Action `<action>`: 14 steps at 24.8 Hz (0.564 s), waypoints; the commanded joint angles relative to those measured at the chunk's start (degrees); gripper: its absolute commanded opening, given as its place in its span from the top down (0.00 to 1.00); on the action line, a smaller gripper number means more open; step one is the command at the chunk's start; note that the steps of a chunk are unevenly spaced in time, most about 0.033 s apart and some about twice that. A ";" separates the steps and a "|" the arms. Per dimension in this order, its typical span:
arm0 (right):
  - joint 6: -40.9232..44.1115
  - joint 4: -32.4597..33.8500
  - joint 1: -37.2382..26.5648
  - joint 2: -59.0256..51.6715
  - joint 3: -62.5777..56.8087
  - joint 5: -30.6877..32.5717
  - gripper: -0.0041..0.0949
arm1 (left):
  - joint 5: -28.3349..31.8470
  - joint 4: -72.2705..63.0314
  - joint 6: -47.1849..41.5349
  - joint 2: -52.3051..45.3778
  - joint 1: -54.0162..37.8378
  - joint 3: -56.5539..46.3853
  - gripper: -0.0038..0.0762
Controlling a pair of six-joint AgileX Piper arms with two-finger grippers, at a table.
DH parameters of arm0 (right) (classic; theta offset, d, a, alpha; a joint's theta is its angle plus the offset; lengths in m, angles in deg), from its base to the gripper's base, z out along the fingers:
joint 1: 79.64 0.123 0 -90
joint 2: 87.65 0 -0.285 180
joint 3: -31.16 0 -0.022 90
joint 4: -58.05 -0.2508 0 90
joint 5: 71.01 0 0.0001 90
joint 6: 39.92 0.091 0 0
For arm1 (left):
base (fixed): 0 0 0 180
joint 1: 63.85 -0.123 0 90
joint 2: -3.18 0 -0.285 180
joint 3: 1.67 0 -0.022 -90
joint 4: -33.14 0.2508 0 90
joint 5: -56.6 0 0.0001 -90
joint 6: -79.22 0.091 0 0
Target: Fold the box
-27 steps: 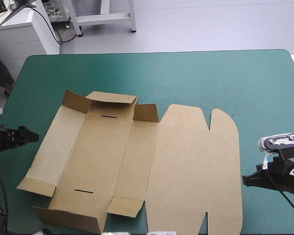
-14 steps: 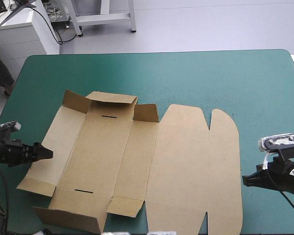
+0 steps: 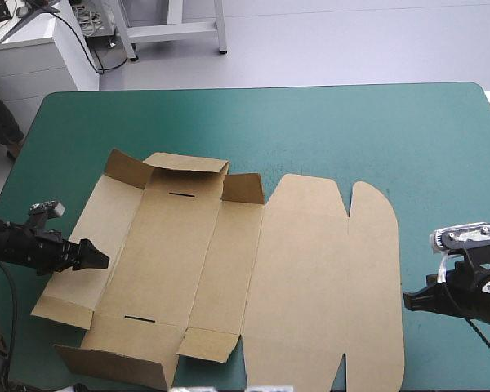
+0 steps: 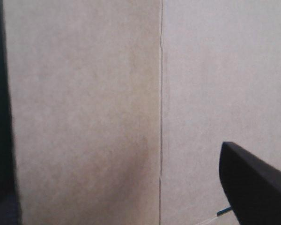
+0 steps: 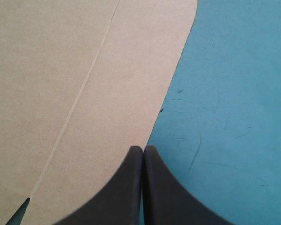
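Note:
The brown box (image 3: 229, 269) lies as a cut sheet on the teal-green cover, its lid flat to the right. The small flaps at its far and near ends stand partly raised. My left gripper (image 3: 98, 260) reaches in low over the box's left side panel. In the left wrist view its black fingers (image 4: 257, 183) stand apart, open, with brown board (image 4: 84, 93) and a crease line ahead of them. My right gripper (image 3: 408, 300) rests at the lid's right edge. It is shut, with its tips (image 5: 143, 150) meeting just at the board's edge (image 5: 61, 70).
Bare teal-green cover (image 3: 351, 131) stretches beyond the box toward the far edge and along the right side (image 5: 234, 93). The box's near flaps reach close to the table's front edge.
My left gripper has come in from the table's left edge and now reaches over the box's left panel. The right gripper and the box have not moved.

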 commanded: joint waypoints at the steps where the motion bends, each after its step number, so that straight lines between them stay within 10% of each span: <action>1: -0.53 -1.43 -0.35 0.02 1.29 -1.99 0.98 | -6.01 -2.50 -1.40 -1.74 0.47 1.02 0.19; 8: -0.53 -1.43 -0.35 0.02 1.29 -2.24 0.98 | -6.01 -2.04 0.66 -1.74 0.47 1.02 0.72; 14: -0.70 -1.43 -0.35 0.02 1.29 -2.33 0.98 | -6.01 2.22 1.89 -1.74 3.18 1.02 0.93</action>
